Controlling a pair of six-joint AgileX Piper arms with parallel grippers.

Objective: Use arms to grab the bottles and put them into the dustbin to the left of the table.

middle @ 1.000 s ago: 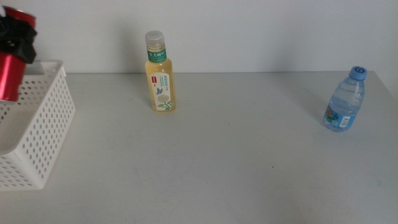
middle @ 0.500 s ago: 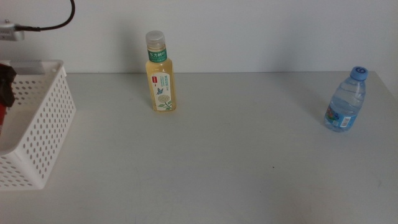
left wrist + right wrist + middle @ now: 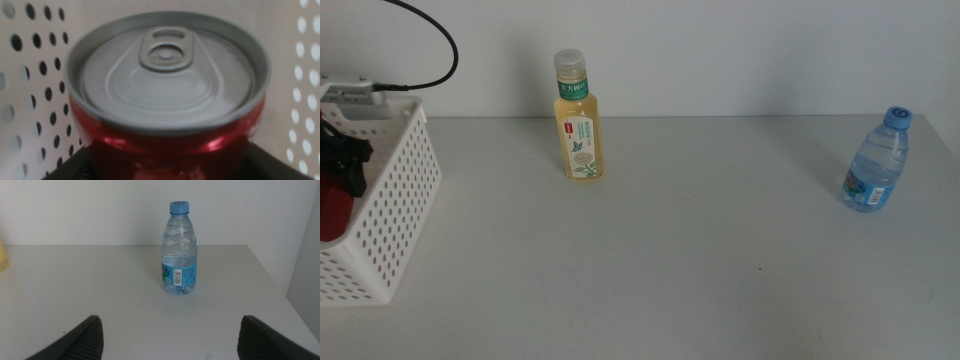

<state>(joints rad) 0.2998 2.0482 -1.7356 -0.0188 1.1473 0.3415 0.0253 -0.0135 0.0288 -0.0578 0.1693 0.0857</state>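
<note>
My left gripper (image 3: 340, 170) is down inside the white perforated dustbin (image 3: 395, 200) at the table's left end, shut on the red soda can (image 3: 330, 212). In the left wrist view the can (image 3: 167, 80) fills the picture, silver top toward the camera, with the dustbin's holed walls (image 3: 30, 75) around it. The yellow tea bottle (image 3: 578, 125) stands upright at the back of the table. The small blue-capped water bottle (image 3: 873, 165) stands at the far right. My right gripper (image 3: 171, 325) is open, low over the table, facing the water bottle (image 3: 179, 250) from a distance.
The pale grey tabletop (image 3: 700, 260) stretches between the tea bottle and the water bottle. A white wall runs behind the table. A black cable (image 3: 435, 40) loops above the dustbin. The table's right edge (image 3: 280, 290) lies close beside the water bottle.
The left gripper has moved down with the red can, from above the dustbin's rim to inside it. Both standing bottles have stayed put.
</note>
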